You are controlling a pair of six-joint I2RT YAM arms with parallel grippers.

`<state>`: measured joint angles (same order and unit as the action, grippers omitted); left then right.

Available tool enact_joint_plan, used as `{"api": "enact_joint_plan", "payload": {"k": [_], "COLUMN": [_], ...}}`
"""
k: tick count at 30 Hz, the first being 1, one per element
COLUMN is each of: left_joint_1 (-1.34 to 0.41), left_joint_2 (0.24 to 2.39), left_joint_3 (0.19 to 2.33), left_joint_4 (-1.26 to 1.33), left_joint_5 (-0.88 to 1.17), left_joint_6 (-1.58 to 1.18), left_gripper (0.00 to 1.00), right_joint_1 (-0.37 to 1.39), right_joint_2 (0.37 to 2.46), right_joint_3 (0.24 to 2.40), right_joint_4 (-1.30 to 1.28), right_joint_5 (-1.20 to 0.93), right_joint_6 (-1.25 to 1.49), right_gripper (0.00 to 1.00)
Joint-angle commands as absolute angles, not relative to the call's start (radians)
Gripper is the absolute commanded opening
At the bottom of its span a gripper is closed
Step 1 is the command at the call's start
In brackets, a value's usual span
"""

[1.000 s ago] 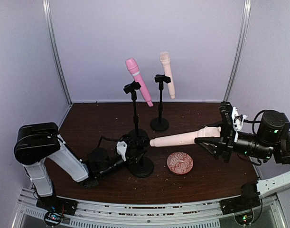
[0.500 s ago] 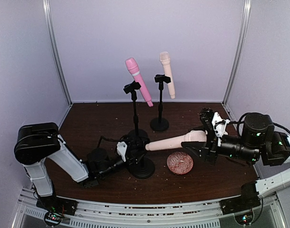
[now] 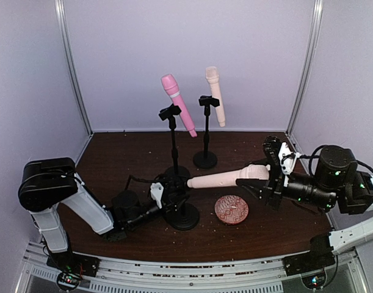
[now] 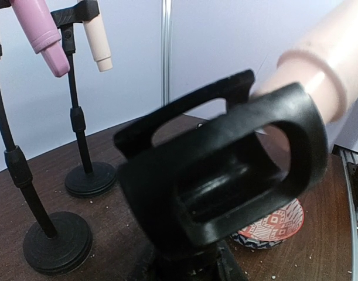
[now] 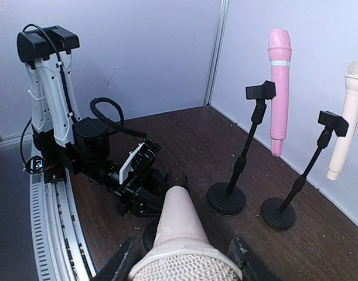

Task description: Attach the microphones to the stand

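cream microphone (image 3: 220,179): carried midway between left and right edges, long axis along that line | head clamped in right gripper (image 3: 268,176), tail pointing left | tail tip just right of clip (image 4: 225,170) on near stand (image 3: 183,217), contact unclear | left gripper (image 3: 165,194) at that stand, jaw state cannot tell | judged: right arm feeds tail leftward

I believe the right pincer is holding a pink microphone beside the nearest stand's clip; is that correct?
Not quite: the right pincer holds a peach-cream microphone, as the top external view shows; the pink microphone already sits on a rear stand.
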<state>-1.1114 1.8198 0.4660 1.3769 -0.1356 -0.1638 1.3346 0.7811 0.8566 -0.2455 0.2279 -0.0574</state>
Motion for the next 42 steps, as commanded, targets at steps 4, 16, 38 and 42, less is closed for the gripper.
{"api": "enact_joint_plan", "payload": {"k": [4,16,38,42], "left_joint_1": [-1.110,-1.111,-1.118,-1.118], "left_joint_2": [1.818,1.815,1.801,1.802], "left_joint_3": [0.474,0.474,0.456,0.458], "left_joint_4": [1.536,1.535,1.537,1.537], "left_joint_5": [-0.126,-0.124,-0.136,-0.132], "left_joint_6": [-0.170,-0.171,-0.164,-0.163], "left_gripper": [0.00,0.00,0.00,0.00], "right_joint_1": [1.332,1.335,1.346,1.347], "right_joint_2": [0.815,0.838,1.097,1.135], "right_joint_3": [0.797,0.850,1.045,1.177], "right_joint_4": [-0.158,-0.329,-0.508,-0.655], "right_joint_5": [0.237,0.224,0.341,0.286], "right_joint_6": [-0.134,-0.277,0.291,0.263], "right_gripper": [0.00,0.00,0.00,0.00]}}
